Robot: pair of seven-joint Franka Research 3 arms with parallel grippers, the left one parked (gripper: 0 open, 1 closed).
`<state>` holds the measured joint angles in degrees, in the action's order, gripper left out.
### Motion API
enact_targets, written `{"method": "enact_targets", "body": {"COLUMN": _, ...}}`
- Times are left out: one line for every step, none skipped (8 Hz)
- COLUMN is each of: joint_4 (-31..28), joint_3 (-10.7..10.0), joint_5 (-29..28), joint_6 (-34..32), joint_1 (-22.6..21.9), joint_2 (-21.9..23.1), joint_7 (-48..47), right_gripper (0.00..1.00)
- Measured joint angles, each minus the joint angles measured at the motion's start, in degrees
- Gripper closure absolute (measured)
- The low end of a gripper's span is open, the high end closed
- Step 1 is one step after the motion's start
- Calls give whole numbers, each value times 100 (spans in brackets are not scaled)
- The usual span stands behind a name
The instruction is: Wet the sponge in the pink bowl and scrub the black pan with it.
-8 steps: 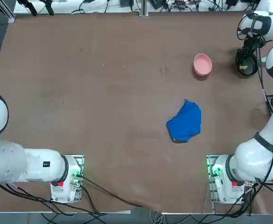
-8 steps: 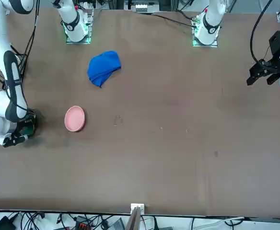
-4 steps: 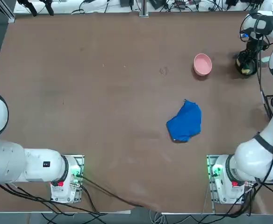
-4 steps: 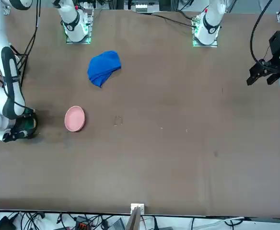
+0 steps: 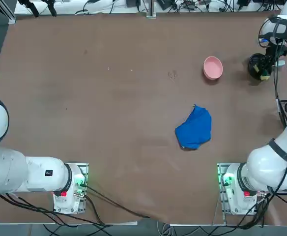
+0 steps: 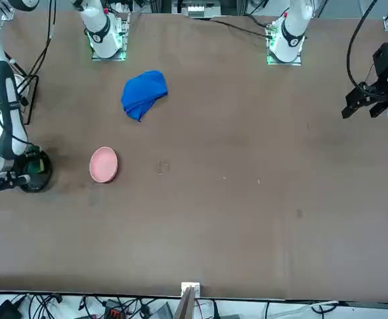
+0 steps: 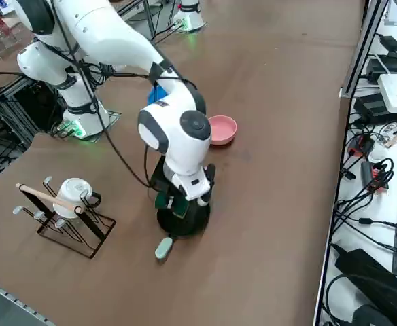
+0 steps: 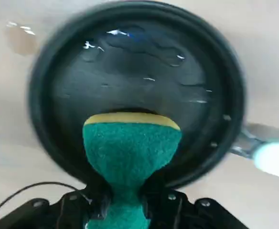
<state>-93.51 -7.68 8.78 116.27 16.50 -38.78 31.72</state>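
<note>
Your right gripper has swung toward the table's right edge since 1 second ago, uncovering more of the black pan beside the pink bowl. Your wrist view shows the fingers pinched on the sponge, held over the pan's wet floor.

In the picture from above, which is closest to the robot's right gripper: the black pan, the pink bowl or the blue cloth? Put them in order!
The right gripper, shut on the sponge, hangs at the table's far right edge.
1. Black pan: right under the gripper.
2. Pink bowl: beside the pan, further toward the table's middle.
3. Blue cloth: farthest, nearer the arms' bases.
</note>
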Motion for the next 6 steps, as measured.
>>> {"method": "enact_targets", "body": {"joint_4": -12, "joint_3": 0, "joint_5": 70, "joint_6": 191, "joint_1": 73, "joint_2": -22, "joint_7": 13, "right_gripper": 63}}
{"method": "enact_targets", "body": {"joint_4": -5, "joint_3": 1, "joint_5": 79, "joint_6": 326, "joint_1": 88, "joint_2": -57, "joint_7": 15, "right_gripper": 63}}
{"method": "enact_targets", "body": {"joint_4": 16, "joint_3": 16, "joint_5": 80, "joint_6": 393, "joint_1": 79, "joint_2": -87, "joint_7": 15, "right_gripper": 63}}
{"method": "enact_targets", "body": {"joint_4": 68, "joint_3": 36, "joint_5": 80, "joint_6": 419, "joint_1": 59, "joint_2": -107, "joint_7": 14, "right_gripper": 63}}
{"method": "enact_targets", "body": {"joint_4": 131, "joint_3": 74, "joint_5": 79, "joint_6": 421, "joint_1": 20, "joint_2": -112, "joint_7": 13, "right_gripper": 63}}
{"method": "enact_targets", "body": {"joint_4": 176, "joint_3": 101, "joint_5": 79, "joint_6": 421, "joint_1": -83, "joint_2": -112, "joint_7": 7, "right_gripper": 63}}
